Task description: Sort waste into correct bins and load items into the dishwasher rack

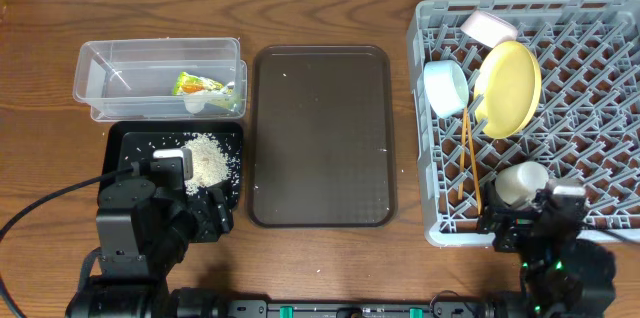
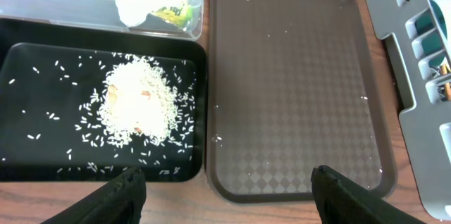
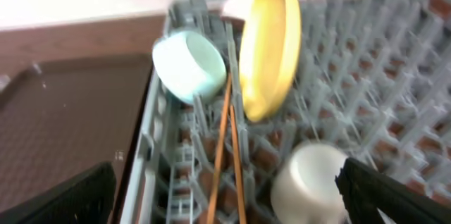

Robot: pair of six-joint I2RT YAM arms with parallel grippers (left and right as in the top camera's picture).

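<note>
Nearest the lens, the left gripper (image 2: 229,192) is seen above the right side of the black tray (image 2: 28,62). Its jaws are spread wide and nothing is held. The right gripper (image 3: 232,203) is poised at the near edge of the dishwasher rack (image 1: 600,88), also fully spread and empty, with the white cup (image 1: 520,183) just beyond it.

Waste appears to be sorted by kind. One heap of rice (image 2: 137,104) is spread in the black tray, presumably as food waste. One wrapper (image 1: 195,85) and one white scrap (image 1: 196,104) are kept in the clear tub (image 1: 110,68) at the far left corner, presumably as packaging. A few stray grains are left on the brown serving tray.

Five sorts of item are counted in the rack. One yellow plate (image 1: 510,88) is stood on edge between the pegs, probably so that it is propped and drains. One light-blue bowl (image 1: 445,88) is tipped on its side by the left wall. One white bowl (image 1: 488,26) is leant at the far edge. The single cup is set near the near edge. Two chopsticks (image 1: 468,163) are laid along the lattice beside the left wall.

Sorting and loading are judged complete or nearly so.
</note>
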